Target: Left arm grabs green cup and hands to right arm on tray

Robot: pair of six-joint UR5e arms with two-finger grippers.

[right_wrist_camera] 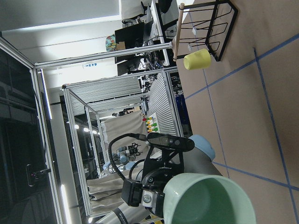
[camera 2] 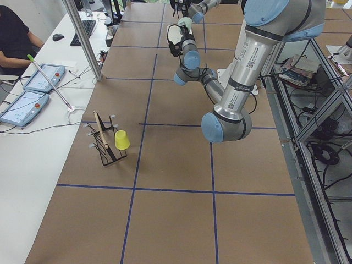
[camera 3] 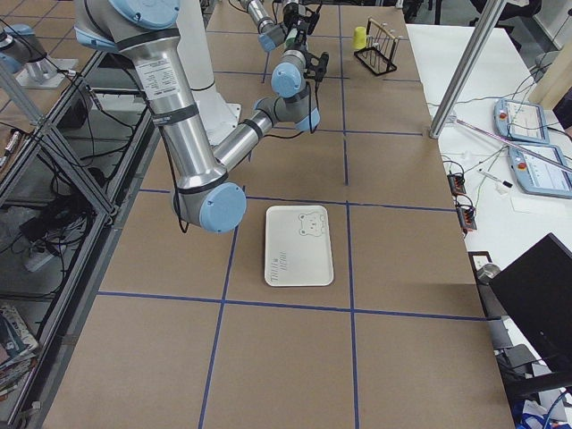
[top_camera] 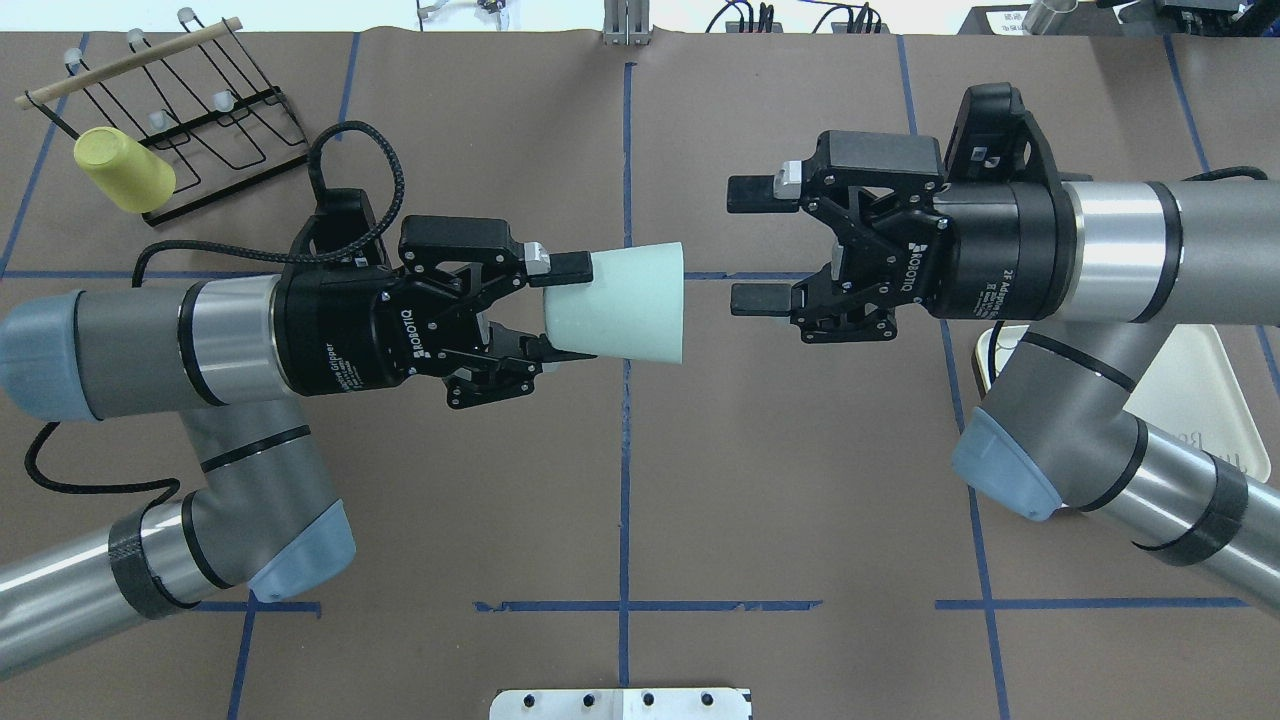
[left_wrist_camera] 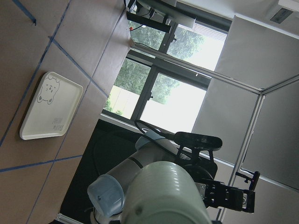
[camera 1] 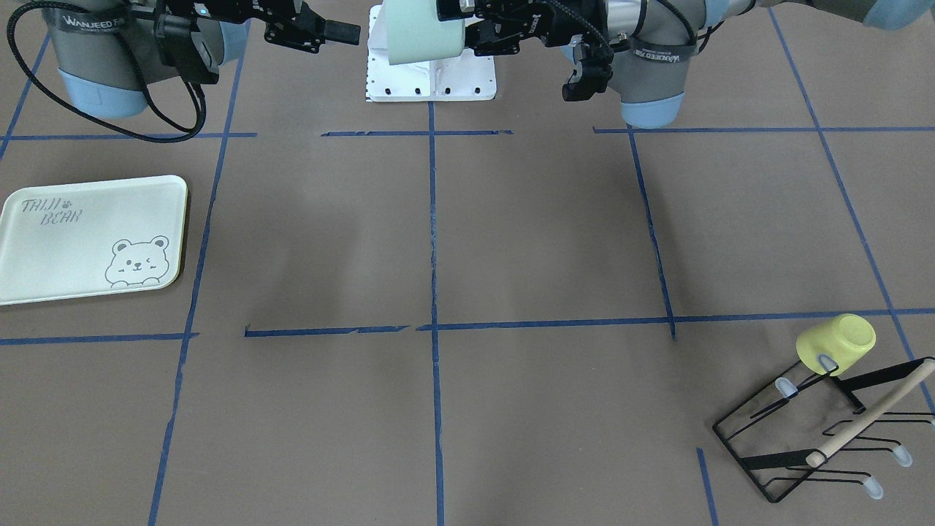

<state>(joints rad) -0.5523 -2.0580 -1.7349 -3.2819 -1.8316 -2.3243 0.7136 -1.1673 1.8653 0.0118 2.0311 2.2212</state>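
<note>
Brown table [camera 1: 548, 234], blue tape lines [camera 1: 432, 219], tray [camera 1: 73, 256], windows [left_wrist_camera: 154, 93]

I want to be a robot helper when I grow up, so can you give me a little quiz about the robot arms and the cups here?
1. True or false: the right gripper is shut on the green cup.
2. Where is the yellow cup? A) flat on the table B) hanging on the black rack C) in the right gripper
3. Fill the gap: the tray has a drawing of a winking ____.

Key
1. False. It is open and apart from the cup; the left gripper holds it.
2. B
3. bear
</note>
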